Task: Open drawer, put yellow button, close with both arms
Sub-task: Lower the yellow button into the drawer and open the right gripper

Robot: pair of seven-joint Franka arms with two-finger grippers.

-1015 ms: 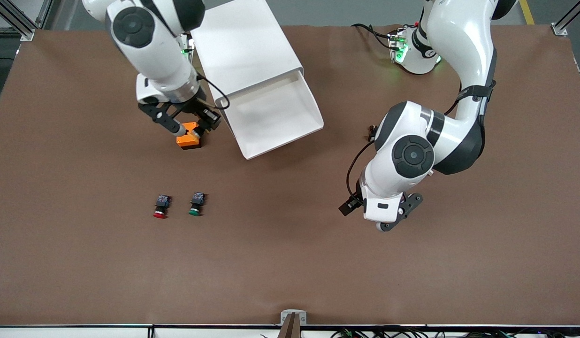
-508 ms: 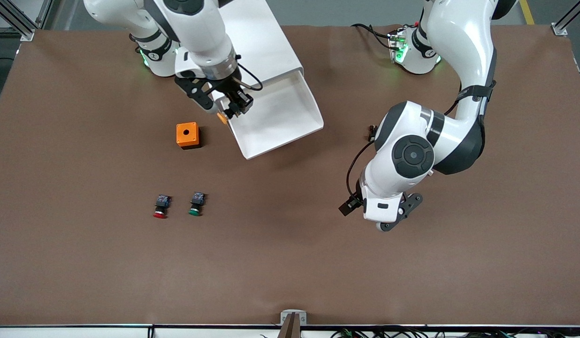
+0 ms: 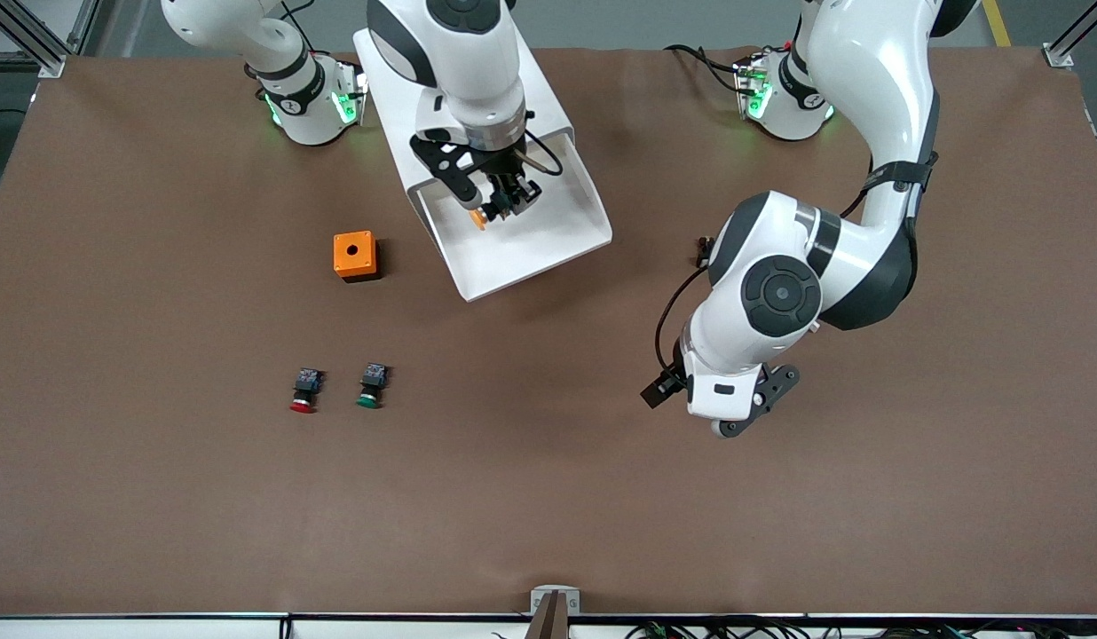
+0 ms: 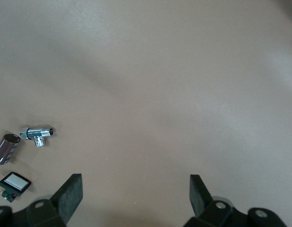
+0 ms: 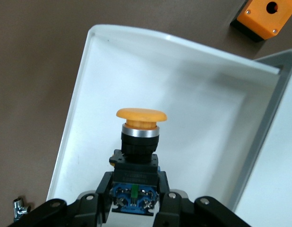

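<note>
The yellow button (image 3: 481, 216) hangs in the air over the open drawer (image 3: 548, 235), and the right gripper (image 3: 493, 206) is pinching it. In the front view we see the drawer pulled out of the white cabinet (image 3: 460, 80), with its white floor showing. An orange box (image 3: 354, 256) with a hole in its top sits on the brown table (image 3: 548, 497), toward the right arm's end from the drawer. A red button (image 3: 304, 390) and a green button (image 3: 370, 386) lie side by side, nearer to the front camera than the orange box. The left gripper (image 3: 735, 424) hangs over bare table toward the left arm's end, and that arm waits.

In the left wrist view we see the left gripper (image 4: 136, 194) with its two fingers (image 4: 70, 194) spread wide and nothing between them. A small shiny metal part (image 4: 37, 135), a dark tube (image 4: 6, 148) and a little black block (image 4: 14, 183) lie close together on the table.

In the right wrist view we see the right gripper (image 5: 135, 198) squeezing the black-and-blue body of the yellow button (image 5: 139, 142). Its cap points sideways over the white drawer (image 5: 202, 109) below it. The orange box (image 5: 265, 19) shows just outside the drawer.
</note>
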